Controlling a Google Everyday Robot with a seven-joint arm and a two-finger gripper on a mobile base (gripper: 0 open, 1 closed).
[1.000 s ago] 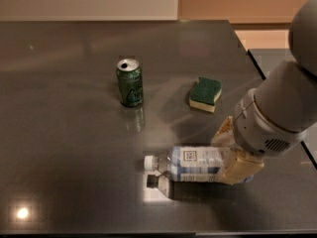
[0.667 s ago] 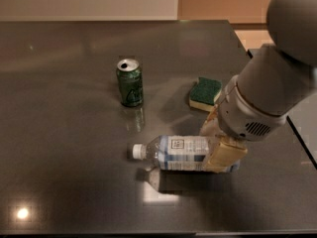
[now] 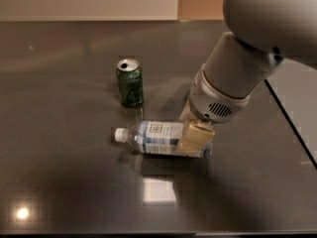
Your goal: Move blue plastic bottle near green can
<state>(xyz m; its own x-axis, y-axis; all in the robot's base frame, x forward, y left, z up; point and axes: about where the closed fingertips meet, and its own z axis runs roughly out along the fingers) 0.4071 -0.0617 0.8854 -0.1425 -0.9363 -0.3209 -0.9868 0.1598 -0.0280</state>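
Nearing green can, end effector holding bottle

Likely office break area or kitchenette: dark, mirror-glossy counter, pale wall behind. One green can stands on it; hand grips blue plastic bottle near counter's middle.

We see dark glossy table, light glints near front edge. Pale wall, tan panel behind. Pale area right. Gripper low over table centre.
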